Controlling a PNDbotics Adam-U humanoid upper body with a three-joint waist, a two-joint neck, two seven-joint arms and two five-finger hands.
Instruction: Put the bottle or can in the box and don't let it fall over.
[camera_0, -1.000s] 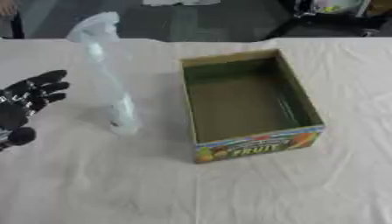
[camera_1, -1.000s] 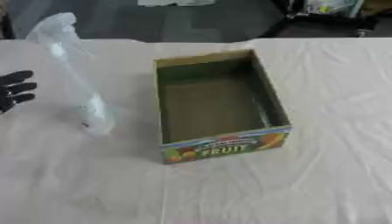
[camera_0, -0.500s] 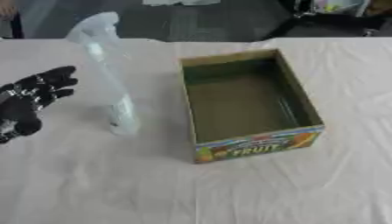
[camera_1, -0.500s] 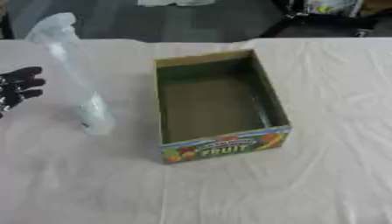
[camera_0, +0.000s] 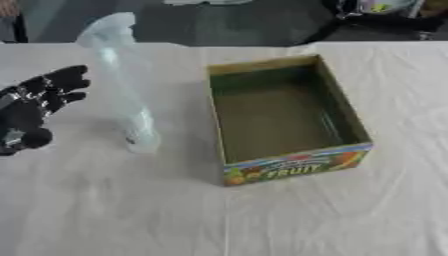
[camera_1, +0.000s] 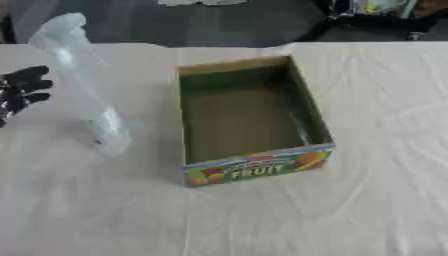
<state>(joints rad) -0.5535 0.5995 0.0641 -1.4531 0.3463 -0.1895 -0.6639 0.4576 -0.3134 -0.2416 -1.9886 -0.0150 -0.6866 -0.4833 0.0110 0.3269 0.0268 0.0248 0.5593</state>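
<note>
place: lab or workshop | evidence: cloth-covered table (camera_0: 289, 220), dark floor, equipment (camera_0: 385, 10) behind

Bare table (camera_0: 105, 200) between left robot hand (camera_0: 35, 107) and upright bottle (camera_0: 122, 85). Box (camera_0: 284, 112) open-topped, just right of bottle, narrow gap between.

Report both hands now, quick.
Left hand: open, fingers spread, holding nothing, left of the clear bottle.
Right hand: not in view.

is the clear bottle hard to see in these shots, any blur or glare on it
Left eye view: the clear bottle is soft-edged and pale, blending into the white cloth; no sharp glare shows on it. Right eye view: same softness; the box lettering reads but is fuzzy, and the left hand is cut by the frame edge.
</note>
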